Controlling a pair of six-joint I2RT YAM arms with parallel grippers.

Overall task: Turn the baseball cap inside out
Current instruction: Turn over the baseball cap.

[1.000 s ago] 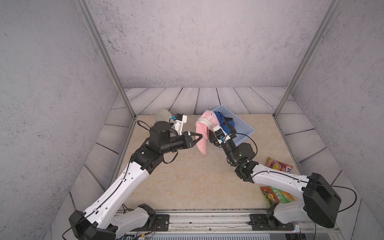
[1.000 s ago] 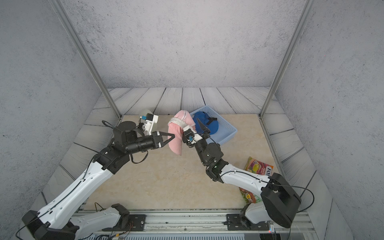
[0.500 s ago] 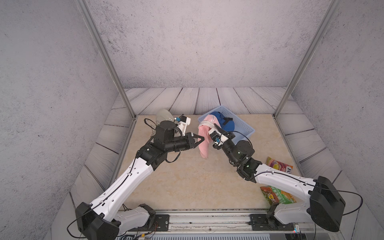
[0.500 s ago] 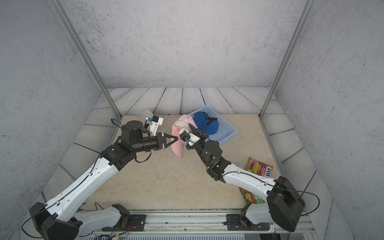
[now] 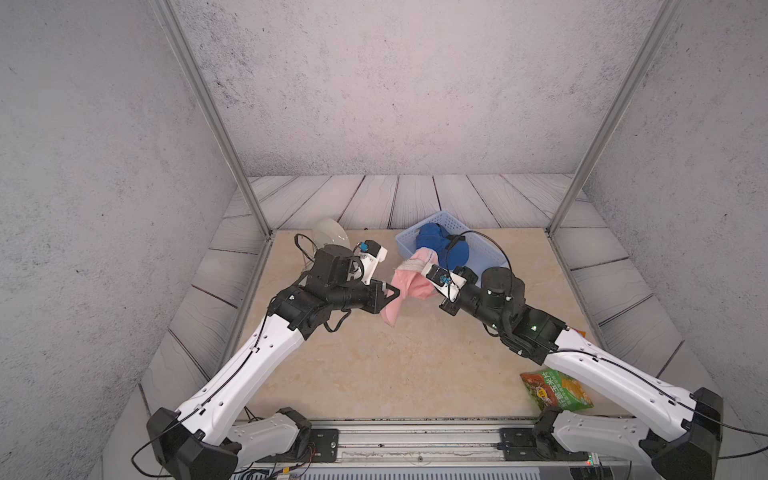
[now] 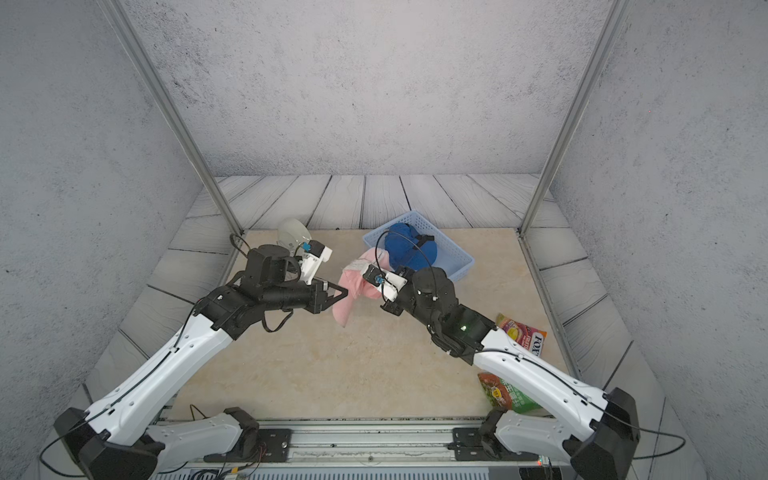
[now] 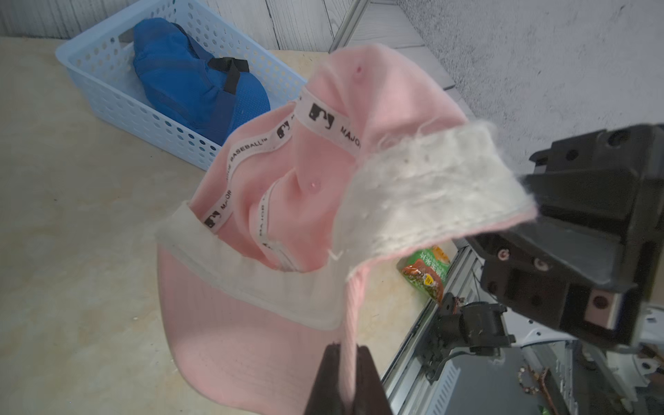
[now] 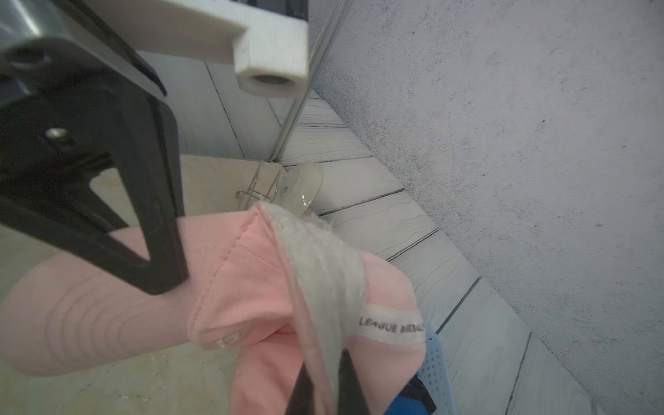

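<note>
The pink baseball cap (image 5: 409, 282) (image 6: 353, 286) hangs above the table between my two arms. Its inside faces the left wrist view, with taped seams and the white sweatband (image 7: 427, 201) showing. My left gripper (image 5: 394, 293) (image 7: 347, 350) is shut on the thin edge of the cap beside the brim (image 7: 233, 334). My right gripper (image 8: 325, 359) is shut on the fuzzy white sweatband at the opposite side of the rim. In both top views its fingertips are hidden behind the cap.
A light blue basket (image 5: 405, 246) (image 6: 457, 270) holding a blue cap (image 5: 440, 245) stands just behind the pink cap. A clear dish on a stand (image 5: 330, 235) is at the back left. Snack bags (image 5: 557, 390) (image 6: 523, 332) lie at the right front.
My right gripper has closed onto the cap's sweatband; a second ago its jaws stood open beside the cap. The cap has sunk slightly. The left grip is unchanged.
</note>
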